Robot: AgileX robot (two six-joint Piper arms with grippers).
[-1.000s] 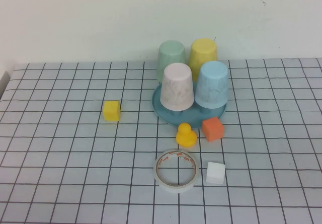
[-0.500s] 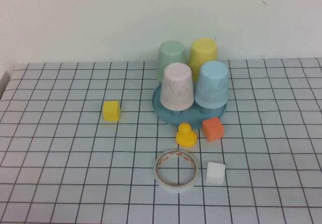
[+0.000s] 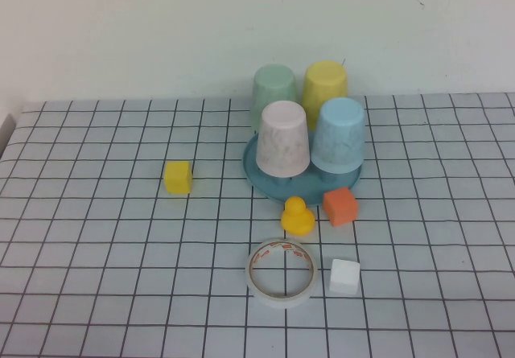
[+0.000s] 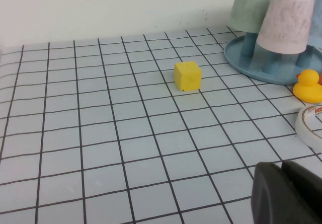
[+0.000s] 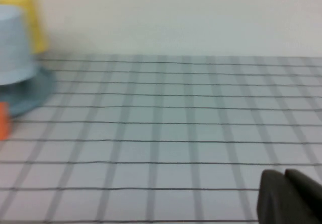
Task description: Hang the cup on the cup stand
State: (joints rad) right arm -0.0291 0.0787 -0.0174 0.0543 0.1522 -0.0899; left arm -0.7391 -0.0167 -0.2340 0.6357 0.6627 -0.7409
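The pale pink speckled cup [image 3: 283,138] sits upside down on the teal cup stand [image 3: 265,179], at the front left of it. It also shows in the left wrist view [image 4: 289,20] on the stand [image 4: 246,63]. My left gripper [image 4: 282,169] is shut and empty, high over the table, well in front and left of the stand. My right gripper [image 5: 284,176] is shut and empty, far right of the stand [image 5: 35,90]. Neither arm shows in the high view.
Mint green [image 3: 274,92], yellow [image 3: 325,84] and light blue [image 3: 339,135] cups also sit upside down on the stand. A yellow block [image 3: 178,176], a yellow duck [image 3: 297,216], an orange block [image 3: 340,206], a tape roll [image 3: 281,272] and a white block [image 3: 344,276] lie on the table.
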